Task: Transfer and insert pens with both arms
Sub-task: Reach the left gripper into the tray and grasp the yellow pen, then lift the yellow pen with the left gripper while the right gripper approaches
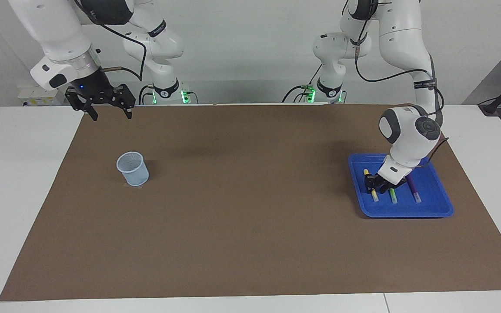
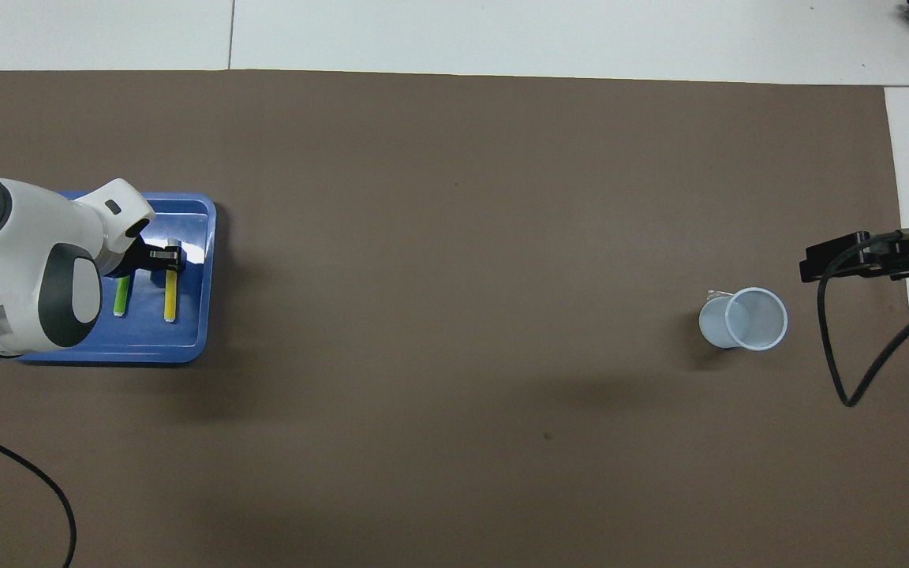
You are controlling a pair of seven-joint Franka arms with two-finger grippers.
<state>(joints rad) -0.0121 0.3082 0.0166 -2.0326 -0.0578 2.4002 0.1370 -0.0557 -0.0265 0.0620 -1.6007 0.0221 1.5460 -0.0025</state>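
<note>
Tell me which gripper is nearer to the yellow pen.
Left. The left gripper is down in the blue tray at the yellow pen; the right gripper waits, raised over the mat's right edge.

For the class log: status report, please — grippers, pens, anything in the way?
Left gripper down on yellow pen in blue tray. Right gripper open, waiting above the mat. Cup unobstructed.

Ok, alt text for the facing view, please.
The left gripper is down in the blue tray at the yellow pen, beside the green pen and purple pen. The right gripper waits open, raised; a pale cup stands on the mat.
</note>
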